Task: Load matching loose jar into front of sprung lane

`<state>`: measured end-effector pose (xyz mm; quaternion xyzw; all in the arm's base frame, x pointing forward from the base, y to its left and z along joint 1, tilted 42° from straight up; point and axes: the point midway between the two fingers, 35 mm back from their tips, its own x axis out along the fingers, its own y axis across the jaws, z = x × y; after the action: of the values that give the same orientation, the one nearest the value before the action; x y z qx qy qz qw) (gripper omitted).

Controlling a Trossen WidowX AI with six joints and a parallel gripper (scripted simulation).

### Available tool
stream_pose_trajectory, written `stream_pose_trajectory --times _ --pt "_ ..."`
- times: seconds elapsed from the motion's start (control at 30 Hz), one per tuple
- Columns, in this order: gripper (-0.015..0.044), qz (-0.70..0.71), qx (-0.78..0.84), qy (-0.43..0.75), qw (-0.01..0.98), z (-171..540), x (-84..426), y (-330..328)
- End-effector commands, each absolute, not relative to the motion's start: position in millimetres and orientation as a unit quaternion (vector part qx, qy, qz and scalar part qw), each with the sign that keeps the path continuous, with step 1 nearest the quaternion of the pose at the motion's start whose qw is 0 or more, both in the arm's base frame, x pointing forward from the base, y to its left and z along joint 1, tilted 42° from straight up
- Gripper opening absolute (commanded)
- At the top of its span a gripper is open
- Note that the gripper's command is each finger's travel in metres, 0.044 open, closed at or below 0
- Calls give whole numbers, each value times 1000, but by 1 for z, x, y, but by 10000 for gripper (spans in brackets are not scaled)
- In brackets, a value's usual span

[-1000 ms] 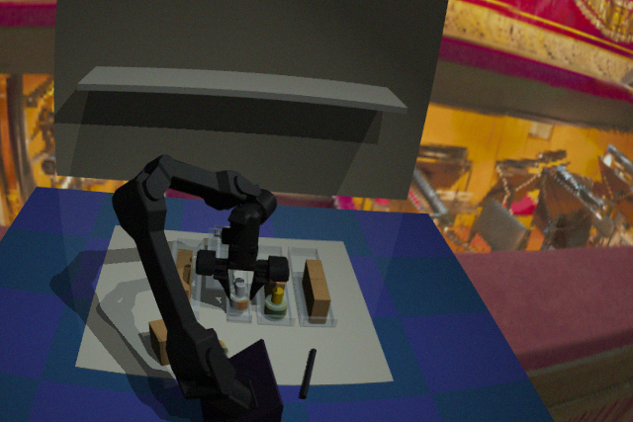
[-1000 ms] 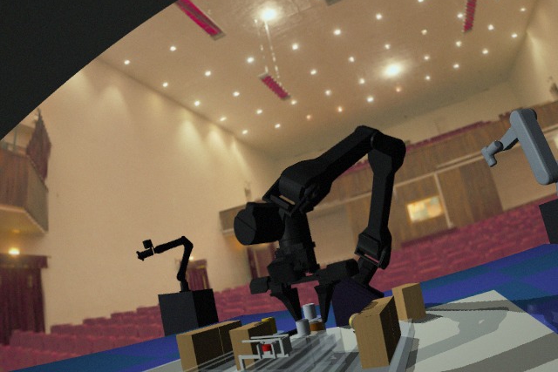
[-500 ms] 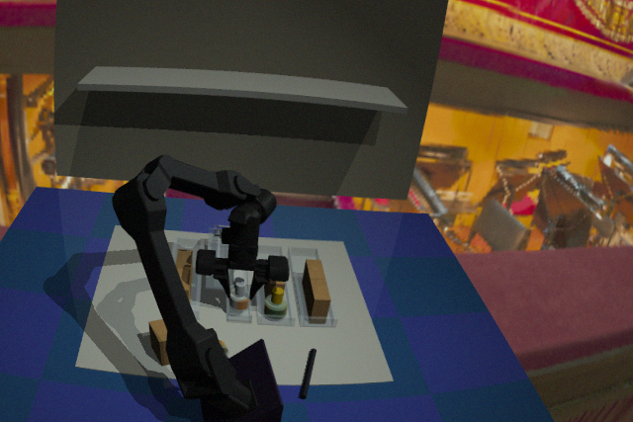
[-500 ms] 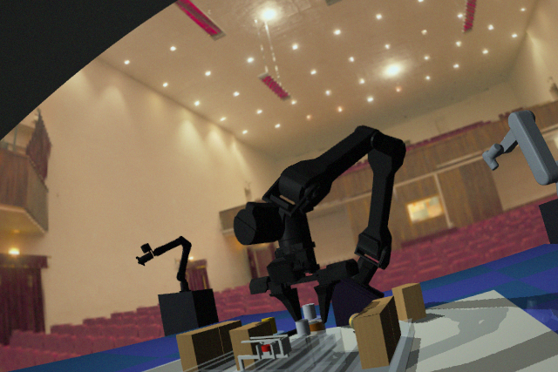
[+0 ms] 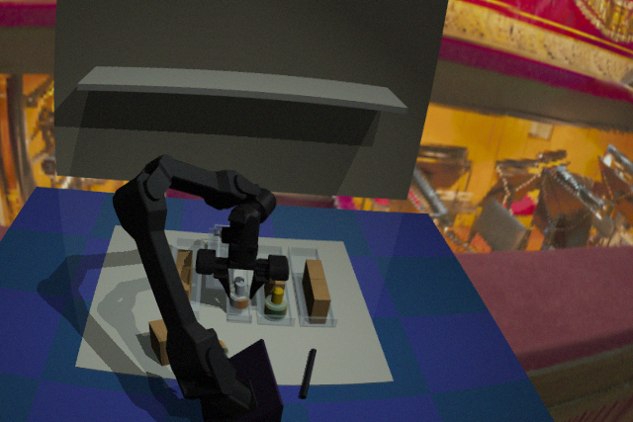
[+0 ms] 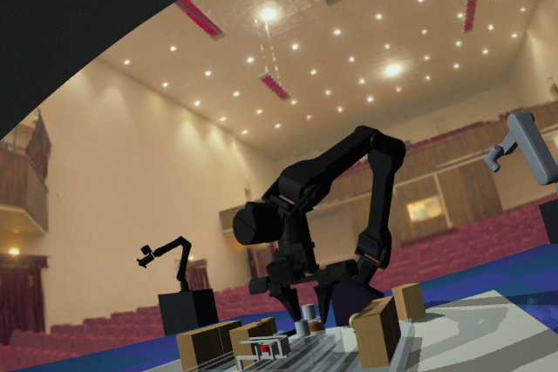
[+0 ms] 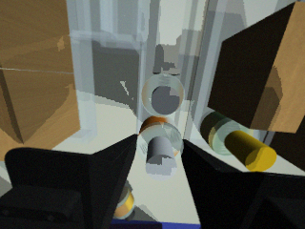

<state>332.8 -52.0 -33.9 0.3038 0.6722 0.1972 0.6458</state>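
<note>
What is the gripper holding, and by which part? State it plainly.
The gripper is shut on the grey-capped jar with orange contents, its fingers pressing on either side of the jar's glass body, near the top below the cap.
</note>
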Motion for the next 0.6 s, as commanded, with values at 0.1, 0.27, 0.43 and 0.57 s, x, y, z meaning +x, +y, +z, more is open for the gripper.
stream_pose_trajectory --times 0.1,0.27,0.43,0.57 --pt "0 201 304 662 655 -32 341 -52" --pt "0 201 304 662 655 -33 341 -51" --pt "0 201 304 662 655 -34 341 -50" --pt "0 201 304 662 655 -36 341 -49"
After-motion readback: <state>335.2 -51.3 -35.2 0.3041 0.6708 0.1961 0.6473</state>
